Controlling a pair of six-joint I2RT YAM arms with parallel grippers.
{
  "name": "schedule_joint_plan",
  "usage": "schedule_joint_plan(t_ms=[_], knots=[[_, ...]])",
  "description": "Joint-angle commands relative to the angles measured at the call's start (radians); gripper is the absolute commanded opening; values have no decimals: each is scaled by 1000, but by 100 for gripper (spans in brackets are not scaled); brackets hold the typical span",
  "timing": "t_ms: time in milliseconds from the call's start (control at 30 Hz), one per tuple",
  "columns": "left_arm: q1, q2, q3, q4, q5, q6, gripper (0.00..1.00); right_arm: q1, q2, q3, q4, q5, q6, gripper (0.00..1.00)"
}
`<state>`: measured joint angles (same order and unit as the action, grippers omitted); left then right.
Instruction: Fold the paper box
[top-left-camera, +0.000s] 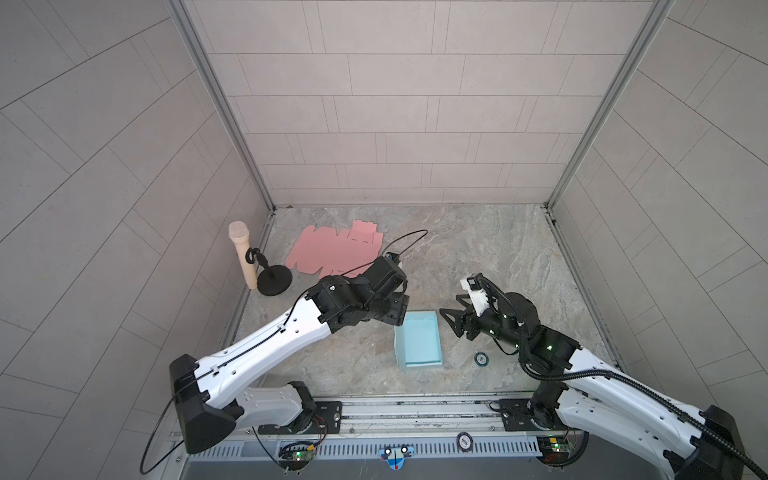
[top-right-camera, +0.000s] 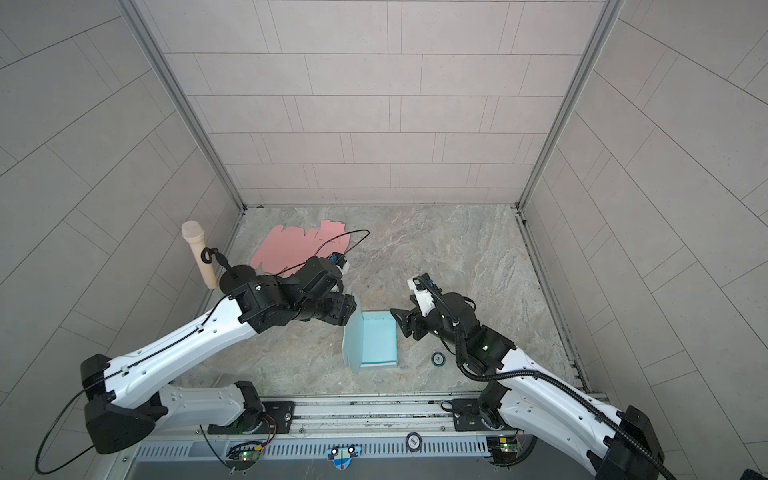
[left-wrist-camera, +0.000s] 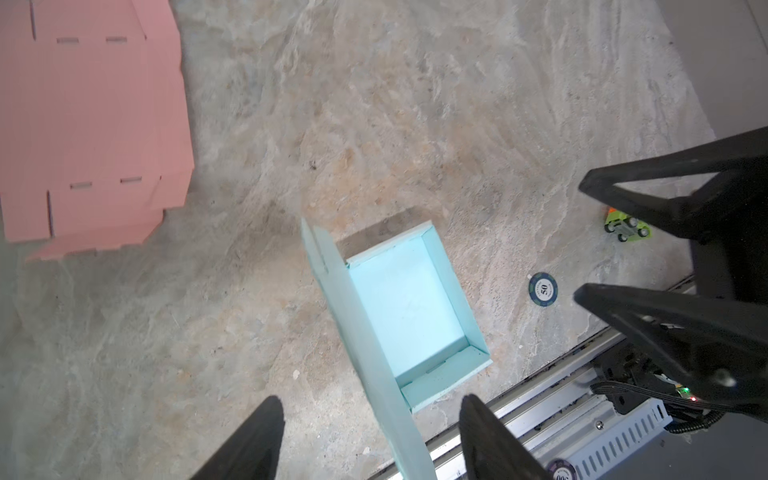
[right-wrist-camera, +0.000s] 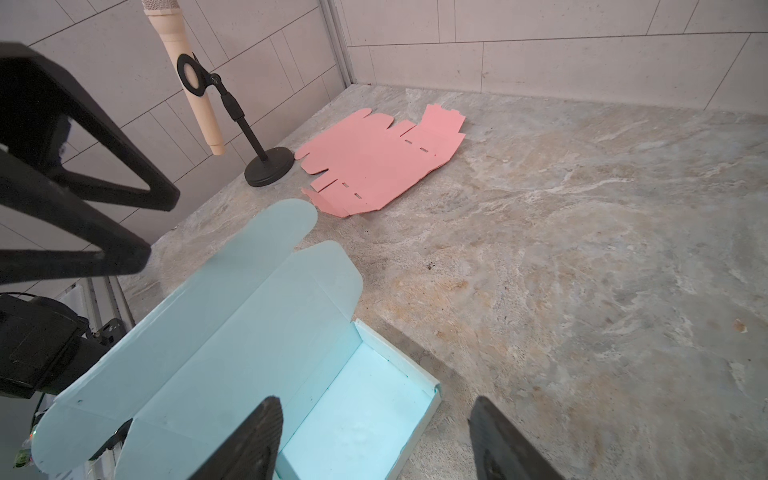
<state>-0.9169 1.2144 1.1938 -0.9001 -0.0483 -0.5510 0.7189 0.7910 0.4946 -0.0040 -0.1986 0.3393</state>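
One pale-blue paper box, lid open

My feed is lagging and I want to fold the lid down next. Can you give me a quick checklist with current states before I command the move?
1. Blue box tray walls standing: ok.
2. Lid closed: not ok, it stands upright along the tray's side nearer the left arm.
3. Left pincer open around the lid's edge, not clamping: ok.
4. Right pincer open and empty, beside the tray's opposite side: ok.
5. Tray interior free of objects: ok.
6. Poker chip apart from the box: ok, it lies on the table by the right arm.
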Motion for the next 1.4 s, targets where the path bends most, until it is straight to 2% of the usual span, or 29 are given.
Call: schedule_joint_plan(t_ms=[0, 200, 333, 467, 667, 833, 933, 1000, 1100, 1233, 1367], knots=[[-5, -32, -93, 35, 3, -94, 71, -4, -10, 5, 20, -5, 6, 73], [-36, -12, -124, 73, 24, -106, 61, -5, -19, 5, 8, 0, 5, 74], [-37, 1, -141, 96, 38, -106, 47, -6, -37, -2, -3, 20, 6, 73], [-37, 18, -145, 115, 53, -97, 27, -6, -62, -18, -1, 39, 7, 73], [-29, 41, -114, 92, 44, -67, 9, -6, -67, -33, 8, 48, -24, 73], [3, 58, -83, 67, 54, -16, 1, -6, -47, -64, 99, 46, -61, 73], [34, 69, -34, 50, 74, 60, 0, -5, -7, -62, 131, 24, -98, 73], [48, 73, 10, 48, 99, 148, 0, -6, 22, -56, 145, -4, -119, 73], [59, 101, 97, 8, 193, 318, 0, -11, 66, -45, 175, -55, -152, 73], [65, 149, 195, -83, 275, 505, 0, -62, 119, -38, 209, -171, -181, 72], [111, 162, 199, -130, 352, 641, 0, -133, 143, -12, 167, -257, -223, 70]])
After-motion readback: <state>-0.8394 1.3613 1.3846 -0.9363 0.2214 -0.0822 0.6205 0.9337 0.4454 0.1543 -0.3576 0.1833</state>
